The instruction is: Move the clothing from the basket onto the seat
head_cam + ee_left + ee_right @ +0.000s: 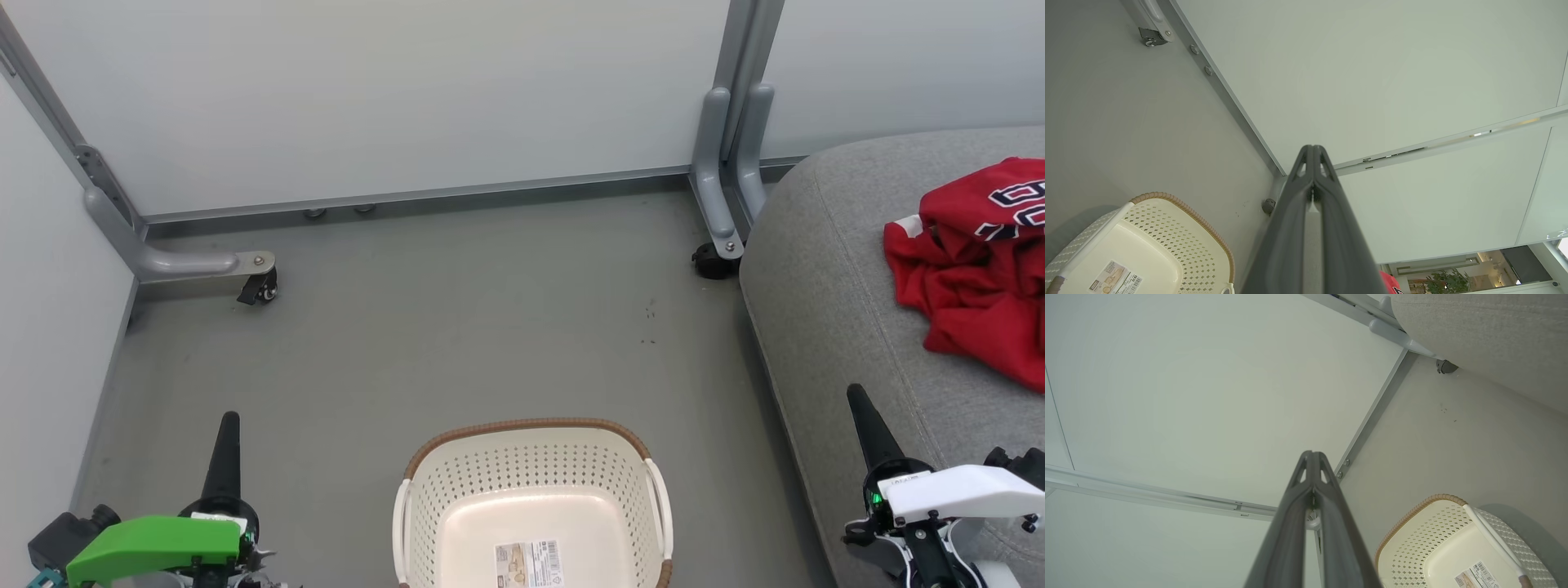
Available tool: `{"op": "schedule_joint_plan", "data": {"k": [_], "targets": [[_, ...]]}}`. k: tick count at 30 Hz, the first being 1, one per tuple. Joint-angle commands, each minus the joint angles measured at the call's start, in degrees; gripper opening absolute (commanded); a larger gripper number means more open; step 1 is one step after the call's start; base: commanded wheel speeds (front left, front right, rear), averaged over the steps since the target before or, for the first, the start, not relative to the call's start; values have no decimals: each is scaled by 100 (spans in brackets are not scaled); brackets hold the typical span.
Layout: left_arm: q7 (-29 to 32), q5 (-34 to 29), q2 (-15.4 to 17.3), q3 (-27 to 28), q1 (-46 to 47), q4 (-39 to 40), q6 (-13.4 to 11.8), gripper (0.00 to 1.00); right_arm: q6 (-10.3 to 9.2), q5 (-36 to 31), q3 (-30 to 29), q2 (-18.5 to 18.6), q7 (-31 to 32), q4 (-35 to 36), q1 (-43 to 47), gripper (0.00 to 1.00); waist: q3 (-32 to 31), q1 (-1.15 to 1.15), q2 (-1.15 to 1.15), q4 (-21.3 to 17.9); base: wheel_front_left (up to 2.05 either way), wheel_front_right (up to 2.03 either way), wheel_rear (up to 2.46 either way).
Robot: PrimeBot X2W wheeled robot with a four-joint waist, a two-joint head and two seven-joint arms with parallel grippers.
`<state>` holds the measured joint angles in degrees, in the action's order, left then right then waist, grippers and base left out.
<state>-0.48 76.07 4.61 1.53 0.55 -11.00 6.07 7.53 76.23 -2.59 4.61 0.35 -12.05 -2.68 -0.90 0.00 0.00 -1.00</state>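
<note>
Low in the head view, left gripper (229, 418) and right gripper (854, 392) flank the basket (531, 467), each pressed together on nothing; clothing (971, 278) lies on the seat (816, 286), upper right.

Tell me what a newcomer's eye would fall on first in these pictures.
The crumpled red fabric clothing with white trim stands out most, lying on the large grey upholstered seat at the right. Next comes the cream-white perforated plastic basket with a brown rim, on the floor at bottom centre, bare inside but for a label. The left gripper and right gripper flank it, both shut.
</note>
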Motion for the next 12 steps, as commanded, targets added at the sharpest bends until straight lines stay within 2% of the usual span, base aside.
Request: {"op": "schedule_joint_plan", "data": {"k": [1,12], "targets": [[44,155,46,34,153,11,46,0,-5,141,-34,21,43,6,-101,0,4,0,0,4,0,0,0],[192,673,35,113,297,-90,79,0,-5,641,-103,-4,185,-59,-188,0,33,0,0,30,0,0,0]]}}
